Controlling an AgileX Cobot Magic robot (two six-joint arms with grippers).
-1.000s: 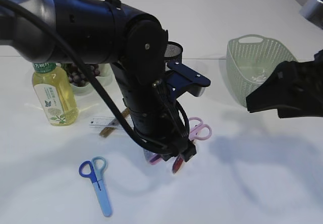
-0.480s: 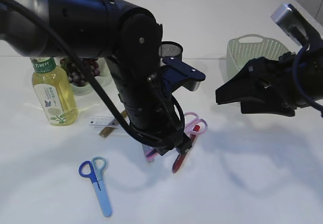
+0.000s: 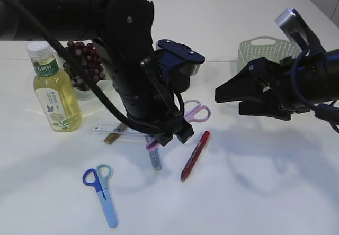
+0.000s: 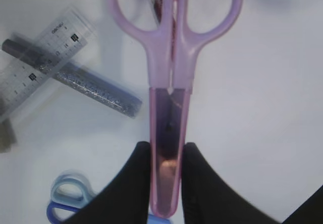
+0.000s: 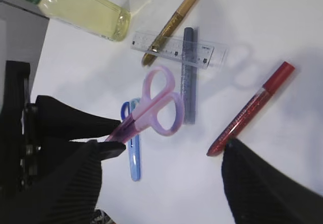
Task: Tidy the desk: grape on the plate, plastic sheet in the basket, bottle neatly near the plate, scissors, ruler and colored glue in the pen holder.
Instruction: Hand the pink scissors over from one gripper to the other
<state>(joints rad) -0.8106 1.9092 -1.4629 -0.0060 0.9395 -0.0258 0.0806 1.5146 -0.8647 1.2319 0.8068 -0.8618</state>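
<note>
My left gripper (image 3: 170,137) is shut on the blade end of the pink scissors (image 3: 195,111) and holds them above the table; in the left wrist view the blade (image 4: 166,133) sits between my fingers (image 4: 166,176). My right gripper (image 3: 226,95) is open and empty, hovering right of the scissors; its fingers (image 5: 166,156) are wide apart. The red glue pen (image 3: 195,155), blue scissors (image 3: 101,191), clear ruler (image 3: 112,129), and the gold (image 5: 169,30) and dark blue (image 5: 189,77) glue pens lie on the table. The bottle (image 3: 53,95) stands left, beside the grapes (image 3: 82,60). The pen holder is hidden behind my left arm.
The pale green basket (image 3: 265,51) stands at the back right, partly behind my right arm. My bulky left arm (image 3: 127,60) fills the middle of the exterior view. The white table (image 3: 265,192) runs on to the front right.
My left gripper has lifted the pink scissors off the table and moved back and left. The red glue pen now lies uncovered. My right arm has moved left toward the middle.
</note>
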